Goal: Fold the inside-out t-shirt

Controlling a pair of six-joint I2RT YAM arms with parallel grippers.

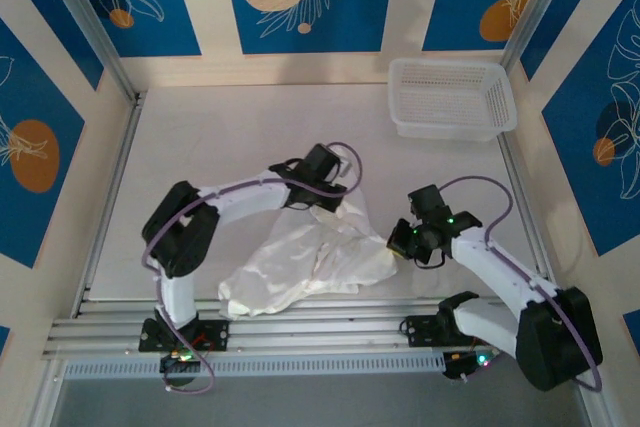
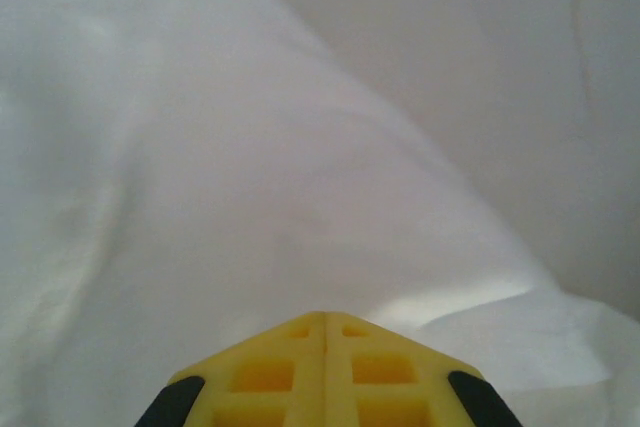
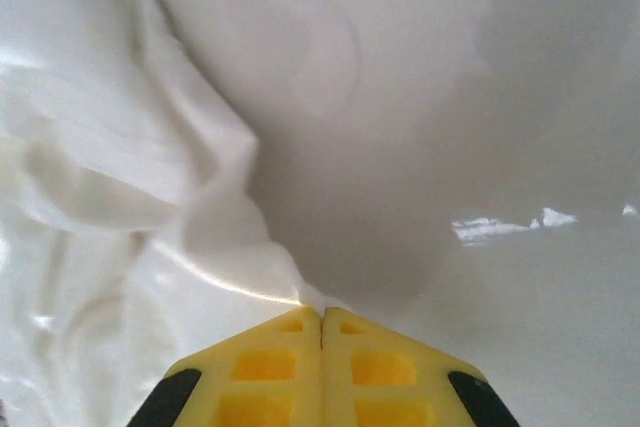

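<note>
The inside-out t-shirt [image 1: 305, 259] lies crumpled on the table in front of the two arm bases, a plain white heap. My left gripper [image 1: 337, 185] is at the heap's far upper edge, where the cloth rises toward it. In the left wrist view its yellow fingers [image 2: 324, 315] are pressed together with white cloth [image 2: 250, 187] spreading out from their tips. My right gripper [image 1: 401, 240] is at the shirt's right edge. In the right wrist view it [image 3: 321, 309] is shut, and a peak of white cloth [image 3: 230, 217] is pinched between the tips.
A white plastic mesh basket [image 1: 450, 97] stands at the back right of the pale table [image 1: 240, 137]. Metal rails [image 1: 300, 332] run along the near edge by the arm bases. Blue patterned walls close in the sides and the back.
</note>
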